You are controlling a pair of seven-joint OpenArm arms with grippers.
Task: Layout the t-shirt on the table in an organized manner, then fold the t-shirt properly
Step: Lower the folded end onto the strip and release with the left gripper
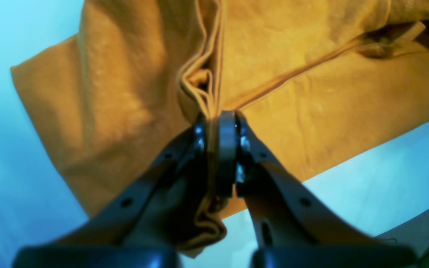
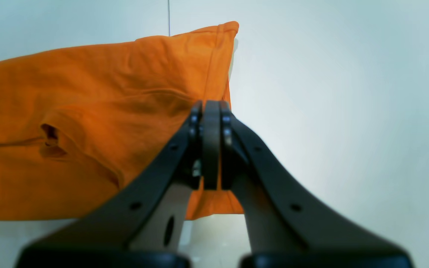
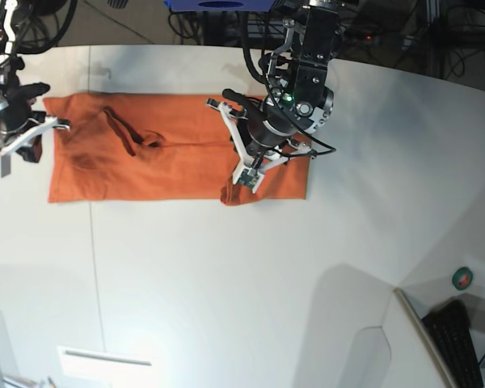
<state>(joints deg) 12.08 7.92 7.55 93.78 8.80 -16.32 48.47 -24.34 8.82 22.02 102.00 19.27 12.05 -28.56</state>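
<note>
Left end effector (image 1: 218, 123): clenched on a bunched fold of the t-shirt (image 1: 311, 111); cloth is pinched between the jaws and hangs crumpled below them. In the base view it sits over the shirt's right end, where a fold at the near edge is lifted and rumpled.

Right end effector (image 2: 210, 111): jaws fully together, at the shirt's edge by a hemmed corner. Can't tell from the wrist view whether any cloth is caught between them. In the base view it is at the shirt's left end.

T-shirt (image 3: 145, 158): orange, spread as a long strip left to right across the far half of the tabletop (image 3: 226, 283), mostly flat, with a ridge of wrinkles left of centre.

Tabletop: white, smooth, with a thin dark seam running near to far under the shirt's left part. Its edge curves on the right. A bright glare patch sits at the near left. Soft shadows lie on the right half.

Room: cables and dark gear beyond the far edge, a blue object at far centre. Near right, on the tabletop: a dark keyboard (image 3: 461, 339) and a small green-and-red round object (image 3: 463, 279).
</note>
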